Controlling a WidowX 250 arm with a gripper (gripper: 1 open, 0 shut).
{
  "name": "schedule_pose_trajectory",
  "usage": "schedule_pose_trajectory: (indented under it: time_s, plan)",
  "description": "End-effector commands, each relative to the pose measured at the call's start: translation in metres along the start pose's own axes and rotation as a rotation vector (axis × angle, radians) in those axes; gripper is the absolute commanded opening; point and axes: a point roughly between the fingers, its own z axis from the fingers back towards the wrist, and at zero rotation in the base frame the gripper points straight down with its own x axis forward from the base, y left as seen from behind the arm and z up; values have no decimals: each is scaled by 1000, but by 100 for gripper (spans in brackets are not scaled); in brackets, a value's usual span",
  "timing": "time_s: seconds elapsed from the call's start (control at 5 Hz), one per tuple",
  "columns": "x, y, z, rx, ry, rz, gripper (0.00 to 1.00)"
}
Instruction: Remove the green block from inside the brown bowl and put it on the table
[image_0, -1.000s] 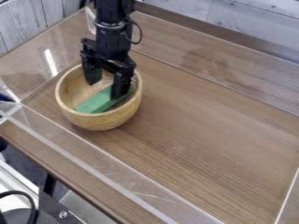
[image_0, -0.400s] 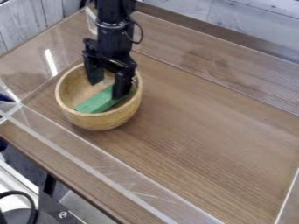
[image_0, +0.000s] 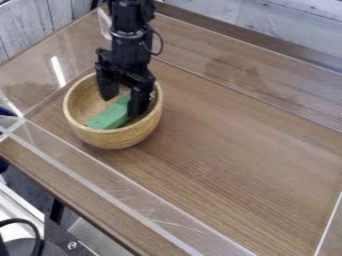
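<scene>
The brown bowl (image_0: 131, 131) sits on the table (image_0: 227, 150) at the left. Inside it lies the green block (image_0: 107, 117), slanting from the bowl's front left up toward the gripper. My gripper (image_0: 122, 96) points down into the bowl, open, its two black fingers (image_0: 140, 98) straddling the upper end of the block. The fingers stand apart from each other; whether they touch the block I cannot tell. The block's far end is partly hidden behind the right finger.
Low clear acrylic walls (image_0: 80, 190) run along the table's edges, close to the bowl on the near left side. Bare wood-grain surface spreads to the right of the bowl and toward the front.
</scene>
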Motion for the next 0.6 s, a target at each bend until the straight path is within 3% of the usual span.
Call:
schedule_pose_trajectory:
  time_s: [0.0,0.2,0.4]
  plan:
    - [7,14,7,29,-38,14,100]
    - [8,16,2,26,-32,16,0]
    - [8,15,5,26,-38,18,0]
